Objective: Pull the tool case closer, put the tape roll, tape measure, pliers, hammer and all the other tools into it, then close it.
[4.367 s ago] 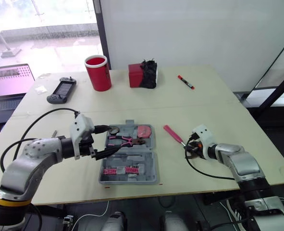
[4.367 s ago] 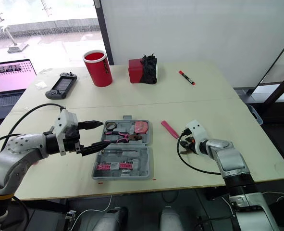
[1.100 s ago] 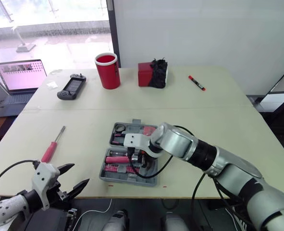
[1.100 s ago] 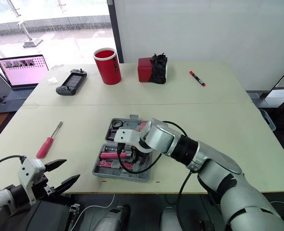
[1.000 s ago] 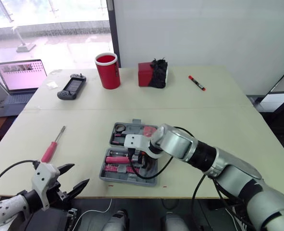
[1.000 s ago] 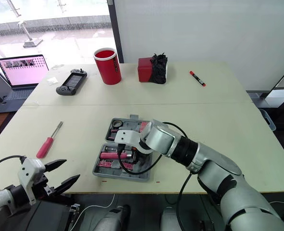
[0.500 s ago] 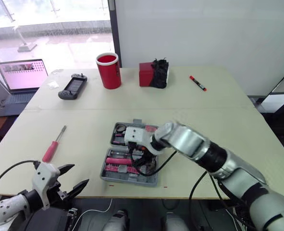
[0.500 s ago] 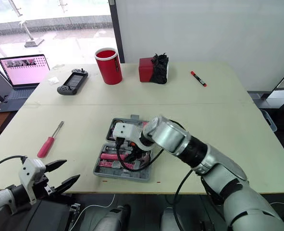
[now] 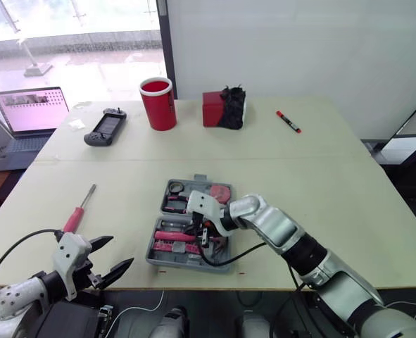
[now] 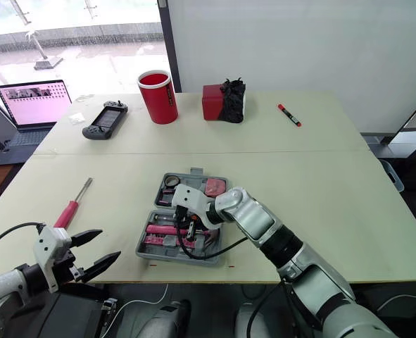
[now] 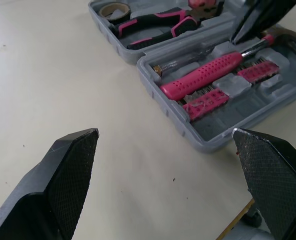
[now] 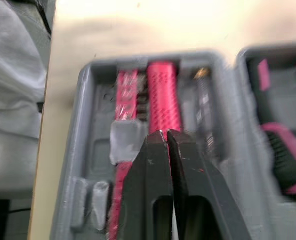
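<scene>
tool case (image 10: 186, 261) lay open at the middle of the table (image 9: 320, 183), close to its near edge, the hammer (image 11: 203, 75) seated in its near half and the pliers (image 11: 158, 27) in the far half. the right gripper (image 12: 166, 134), fingers pressed together on nothing, hovered just above the hammer's pink handle. the left gripper (image 9: 120, 251) hung spread wide near a screwdriver (image 9: 74, 218) lying outside the case. that tool likely needed a grasp across its handle and a level carry to its slot.
</scene>
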Controlling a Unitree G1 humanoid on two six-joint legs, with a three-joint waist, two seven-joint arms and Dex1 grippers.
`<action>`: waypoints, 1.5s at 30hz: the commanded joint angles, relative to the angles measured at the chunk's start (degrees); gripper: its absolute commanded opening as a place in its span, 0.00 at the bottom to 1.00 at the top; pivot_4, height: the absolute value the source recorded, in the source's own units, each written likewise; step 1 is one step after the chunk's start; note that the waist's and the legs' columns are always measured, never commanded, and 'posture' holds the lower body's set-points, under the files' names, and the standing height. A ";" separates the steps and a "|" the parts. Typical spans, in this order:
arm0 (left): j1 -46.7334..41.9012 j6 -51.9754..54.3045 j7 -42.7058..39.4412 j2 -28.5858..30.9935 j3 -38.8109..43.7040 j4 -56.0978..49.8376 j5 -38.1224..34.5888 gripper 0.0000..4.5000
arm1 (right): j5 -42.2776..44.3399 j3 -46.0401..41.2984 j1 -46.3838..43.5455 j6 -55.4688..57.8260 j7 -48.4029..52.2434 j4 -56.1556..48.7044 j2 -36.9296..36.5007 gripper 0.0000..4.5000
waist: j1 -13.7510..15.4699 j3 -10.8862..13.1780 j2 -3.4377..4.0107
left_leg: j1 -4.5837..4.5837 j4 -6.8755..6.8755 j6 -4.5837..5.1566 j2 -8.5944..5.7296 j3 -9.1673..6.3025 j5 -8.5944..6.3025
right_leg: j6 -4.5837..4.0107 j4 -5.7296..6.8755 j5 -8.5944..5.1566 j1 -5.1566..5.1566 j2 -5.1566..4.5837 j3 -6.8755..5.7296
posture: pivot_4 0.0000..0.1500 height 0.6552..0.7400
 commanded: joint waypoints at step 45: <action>-1.56 -17.22 10.00 -2.55 24.79 28.94 -1.52 1.00 | 15.45 -53.12 42.07 -30.95 -2.34 -5.92 -11.41 0.99 | 0.23 -1.13 -0.46 | 0.15 0.00 0.10 0.10 0.79 -0.30 | 0.11 -0.24 0.00 0.24 0.07 0.74 | 1.00 1.00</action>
